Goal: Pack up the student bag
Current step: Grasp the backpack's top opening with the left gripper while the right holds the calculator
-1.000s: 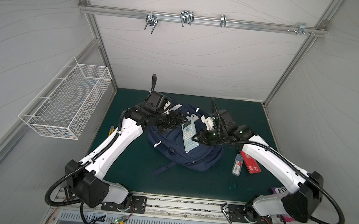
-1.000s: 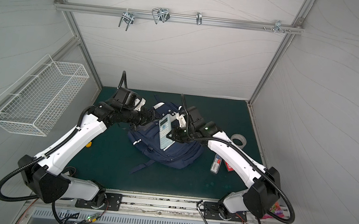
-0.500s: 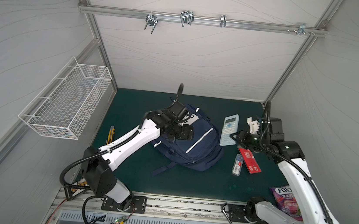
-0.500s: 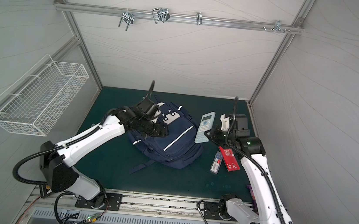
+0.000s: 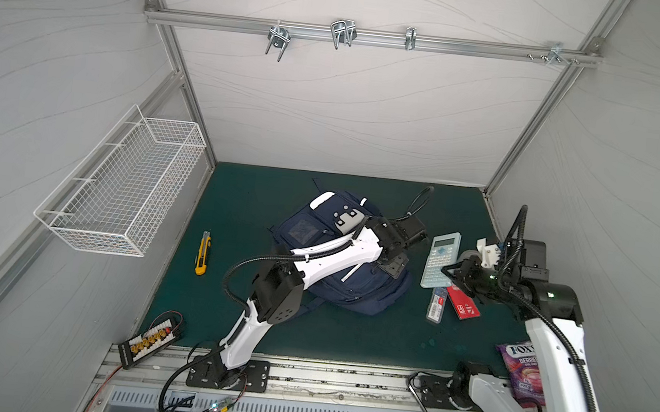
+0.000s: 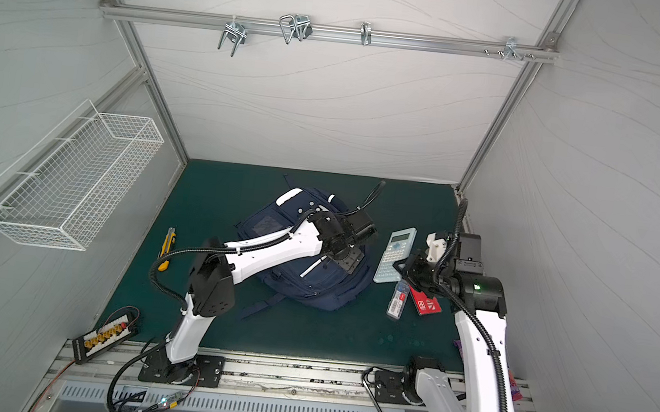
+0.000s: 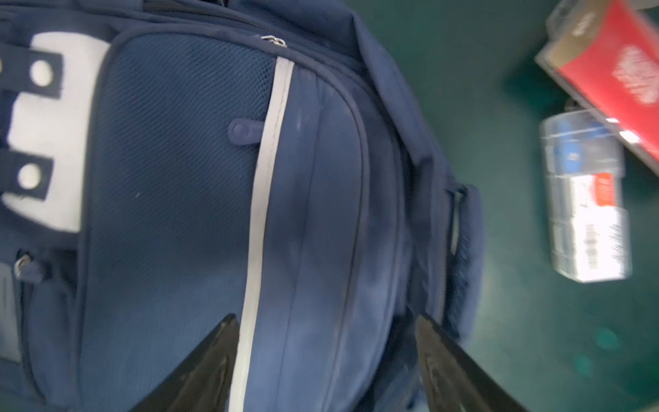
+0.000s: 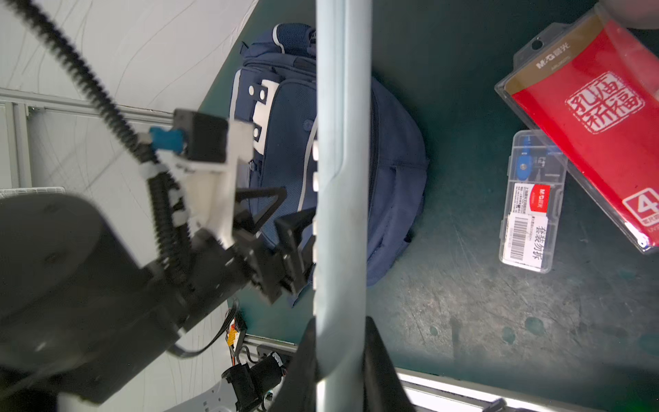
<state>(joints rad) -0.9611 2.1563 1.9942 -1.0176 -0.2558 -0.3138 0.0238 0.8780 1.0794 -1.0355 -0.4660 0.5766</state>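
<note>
Packing has barely started, going by this. The backpack (image 5: 339, 258) lies flat in the middle of the green mat (image 5: 263, 191), front side up. I can't spot an open zipper on it anywhere, so what's already inside is anyone's guess.

The right gripper (image 5: 450, 272) is pinched onto the near end of a calculator (image 5: 441, 258), just right of the backpack. From the wrist view you see it edge-on between the jaws. I can't tell if it's off the mat.

The left gripper (image 7: 325, 317) hangs over the right part of the backpack with its jaws spread wide. They sit either side of a white stripe (image 7: 265, 171) and grab nothing (whether the tips touch the cloth I honestly can't say).

Out on the mat to the right:
- a red pack (image 5: 463, 305) in a clear shell
- a see-through plastic case (image 5: 437, 306) beside it, touching or nearly so
- a purple candy bag (image 5: 522, 367) at the near right

A yellow utility knife (image 5: 202, 253) sits on the left, well apart from everything. So most of the job is left, I'd say.

Material-wise, the backpack is soft navy fabric with a mesh front panel and a white patch with snaps. It's rounded and a bit slumped. The calculator is a hard, thin, pale slab. The case is rigid and boxy, and the candy bag is crinkly film.
</note>
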